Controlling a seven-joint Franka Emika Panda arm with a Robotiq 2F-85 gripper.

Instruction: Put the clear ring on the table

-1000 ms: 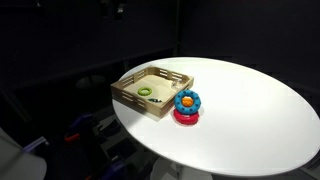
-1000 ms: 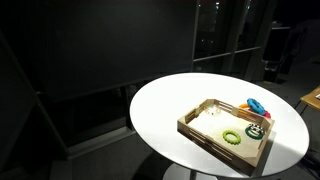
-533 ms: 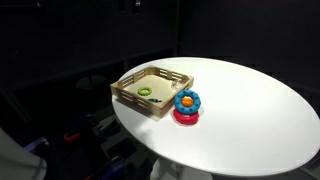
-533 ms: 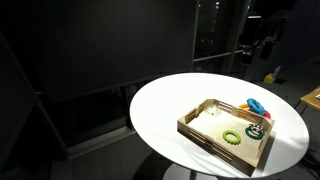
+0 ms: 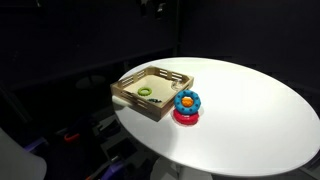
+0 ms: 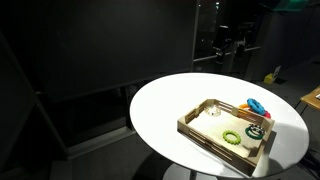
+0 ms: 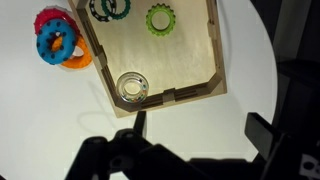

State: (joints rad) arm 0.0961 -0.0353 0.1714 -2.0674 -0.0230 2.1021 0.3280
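In the wrist view the clear ring point(image 7: 132, 87) lies flat in a corner of the wooden tray point(image 7: 205, 60), seen as a faint glassy circle. A green ring point(image 7: 160, 18) and a dark teal ring point(image 7: 108, 8) lie at the tray's other end. My gripper point(image 7: 200, 135) is open and empty, high above the white table point(image 7: 240, 70), just outside the tray wall nearest the clear ring. It shows dimly at the top of both exterior views point(image 5: 152, 7) point(image 6: 228, 42). I can faintly make out the clear ring in both of them.
A stack of red, blue and orange rings point(image 7: 58, 42) stands on the table beside the tray, also in both exterior views point(image 5: 186, 105) point(image 6: 255, 108). The tray point(image 5: 152, 90) point(image 6: 228, 130) sits near the table's edge. The surroundings are dark.
The arm has swung in above the table; in one exterior view it moved from the right edge leftward towards the tray. Nothing on the table moved.
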